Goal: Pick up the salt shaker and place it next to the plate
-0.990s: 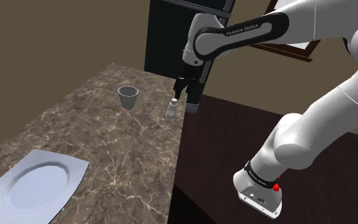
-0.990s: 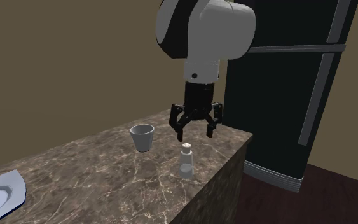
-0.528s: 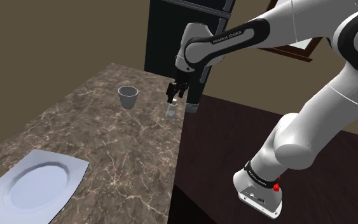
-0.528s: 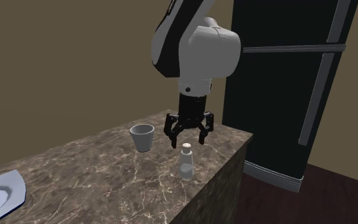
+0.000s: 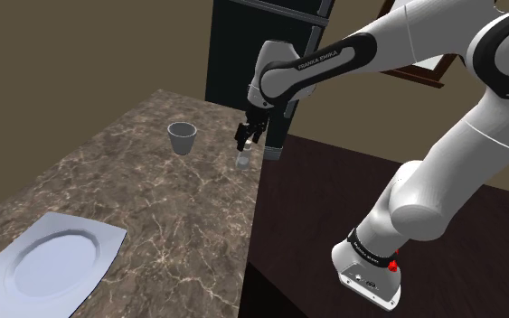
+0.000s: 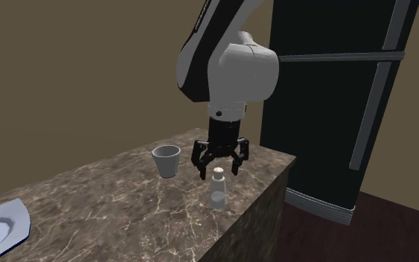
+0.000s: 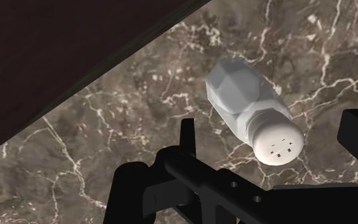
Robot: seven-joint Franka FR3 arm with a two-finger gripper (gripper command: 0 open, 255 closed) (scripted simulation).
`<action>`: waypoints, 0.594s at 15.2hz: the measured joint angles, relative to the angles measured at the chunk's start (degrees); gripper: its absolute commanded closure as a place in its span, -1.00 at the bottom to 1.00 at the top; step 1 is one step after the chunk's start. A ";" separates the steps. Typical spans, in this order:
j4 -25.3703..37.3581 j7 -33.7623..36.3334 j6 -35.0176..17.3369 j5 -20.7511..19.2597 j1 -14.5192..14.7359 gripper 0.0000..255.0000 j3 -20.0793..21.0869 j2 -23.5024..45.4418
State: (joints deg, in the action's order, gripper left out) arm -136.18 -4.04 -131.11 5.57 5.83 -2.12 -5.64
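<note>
The salt shaker (image 6: pixel 217 190) is a small pale bottle with a white cap, upright on the marble counter (image 6: pixel 126 201) near its edge; it also shows as the shaker (image 5: pixel 241 159) and, from above, the shaker (image 7: pixel 252 110). My black gripper (image 6: pixel 219 167) hangs open just above it, fingers spread to either side of the cap without touching. From the hand's camera, the cap lies between the two fingers (image 7: pixel 185 137). The gripper (image 5: pixel 247 138) sits right over the shaker. The white plate (image 5: pixel 51 262) lies at the counter's near end, far from the shaker.
A pale cup (image 5: pixel 182 137) stands on the counter a short way from the shaker, also seen as the cup (image 6: pixel 166 160). A dark fridge (image 6: pixel 341 97) rises beyond the counter's end. The counter edge drops to a dark floor (image 5: pixel 334 208) close beside the shaker.
The gripper has come down and shifted toward the shaker, from well above it to just over its cap. The fingers stayed open; the shaker has not moved.
</note>
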 measured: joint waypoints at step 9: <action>0.01 0.00 -0.04 0.00 0.00 1.00 0.00 0.01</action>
State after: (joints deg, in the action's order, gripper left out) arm -136.17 -4.04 -131.15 5.58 5.83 -2.12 -5.62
